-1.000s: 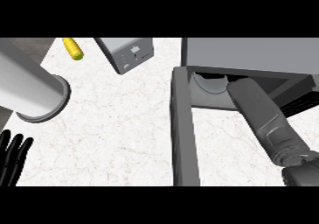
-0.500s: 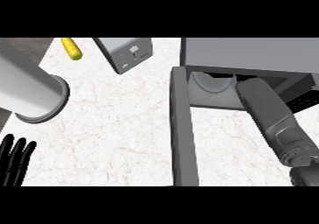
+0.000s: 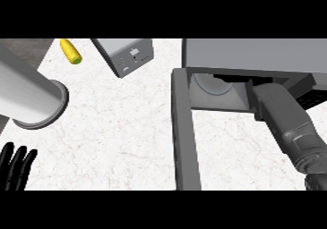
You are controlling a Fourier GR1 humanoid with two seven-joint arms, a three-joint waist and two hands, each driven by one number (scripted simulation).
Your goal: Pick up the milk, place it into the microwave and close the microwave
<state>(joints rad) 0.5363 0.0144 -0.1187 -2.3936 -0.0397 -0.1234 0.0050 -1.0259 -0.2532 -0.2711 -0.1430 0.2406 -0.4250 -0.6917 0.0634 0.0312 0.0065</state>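
The grey microwave [image 3: 258, 53] stands at the right with its door [image 3: 184, 134] swung open toward me. Its pale round turntable [image 3: 215, 85] shows inside. My right forearm [image 3: 288, 120] reaches into the opening from the lower right. Only a dark sliver of the right hand [image 3: 233, 78] shows under the microwave's top, and whatever it holds is hidden. I cannot make out the milk for certain. My left hand [image 3: 12, 167] rests open at the lower left edge, fingers up.
A grey box with small markings [image 3: 129, 56] lies tilted at the back of the white counter [image 3: 113, 134]. A yellow corn cob [image 3: 71, 51] lies to its left. A large pale cylinder [image 3: 27, 96] juts in from the left edge.
My right forearm has slid a little to the right and back out of the microwave. The left hand has hardly moved.
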